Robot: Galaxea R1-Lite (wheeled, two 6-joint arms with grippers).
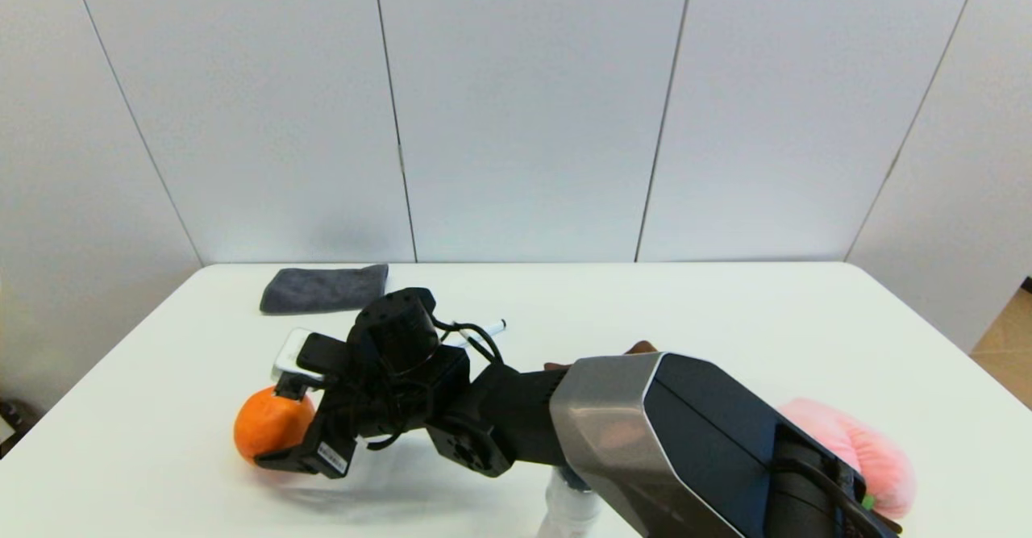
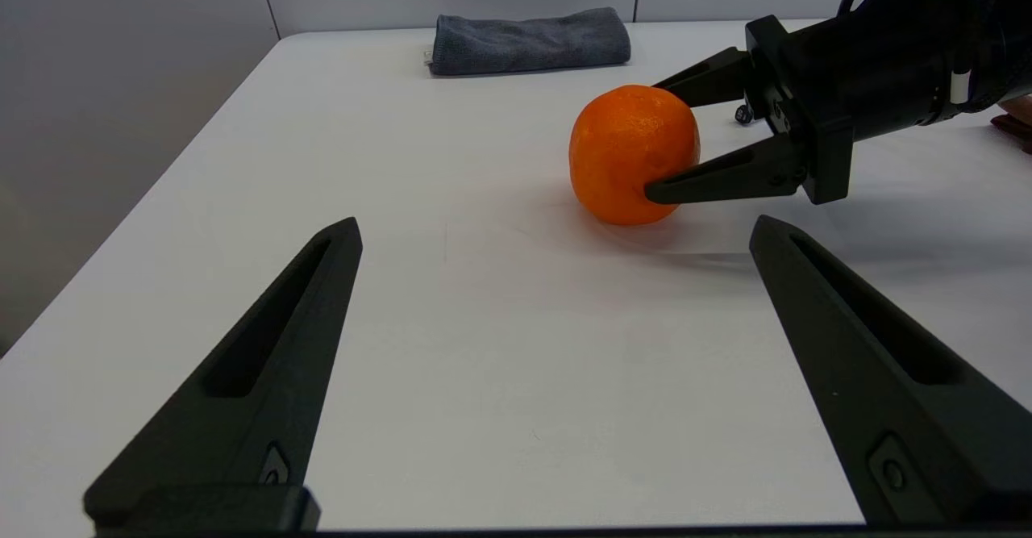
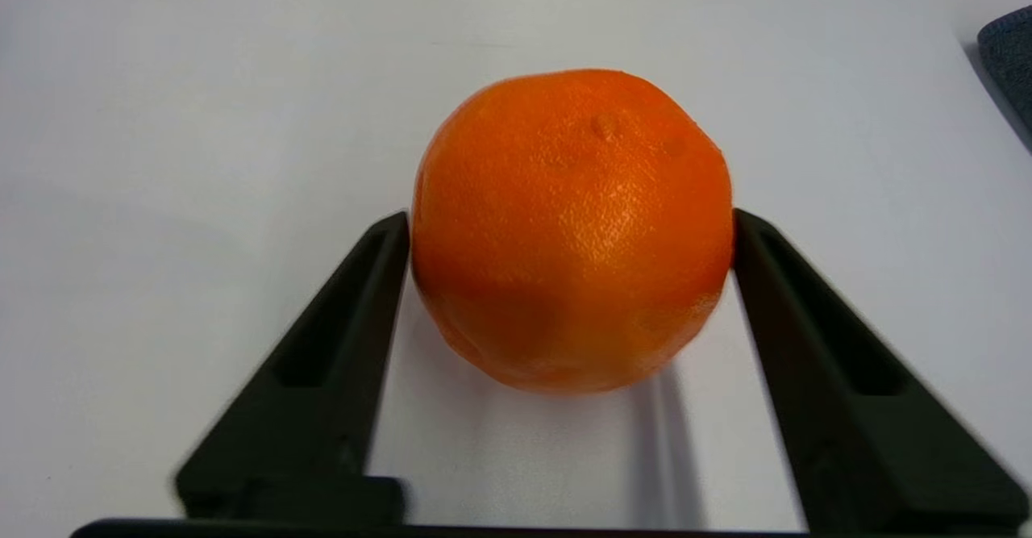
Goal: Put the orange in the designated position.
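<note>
- Where the right arm reaches across the table [image 1: 726,312] to its near-left part, your right gripper [image 3: 571,223] has both fingers against the orange [image 3: 571,231], which sits on the tabletop.
- Your left gripper [image 2: 556,231] hangs wide open nearby.
- The white label on the right gripper's side is too small to read.
- The grey cloth [image 1: 324,288] lies at the far-left edge.

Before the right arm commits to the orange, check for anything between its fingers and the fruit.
Nothing visible does. The right gripper has one finger on each side of the orange, right against the skin, with only bare white table around. The left gripper is open, apart from it.
</note>
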